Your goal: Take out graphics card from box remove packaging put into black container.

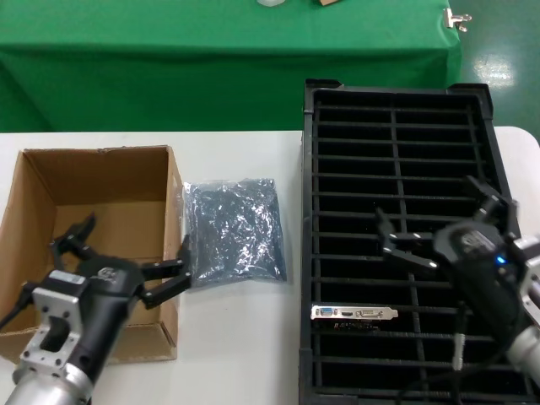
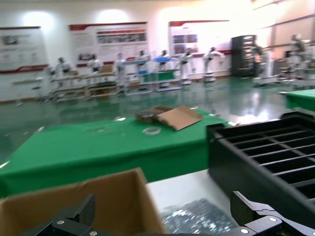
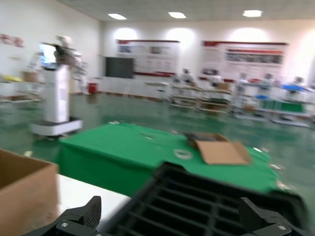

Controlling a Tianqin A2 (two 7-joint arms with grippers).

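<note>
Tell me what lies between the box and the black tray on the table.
In the head view the crinkly bag lies flat between the box and the tray, close beside the box wall; bare table separates it from the tray.

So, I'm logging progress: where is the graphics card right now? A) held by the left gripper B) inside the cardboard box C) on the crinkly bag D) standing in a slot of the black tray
D: the graphics card stands in a slot of the black container, its silver bracket facing up.

I'm in a big robotics lab/test hall: glossy green floor [image 3: 147,110], rows of white humanoid robots at workbenches [image 2: 142,69], red-and-white wall posters [image 2: 108,42], green-clothed tables [image 1: 219,59], ceiling panel lights [image 3: 177,14].
</note>
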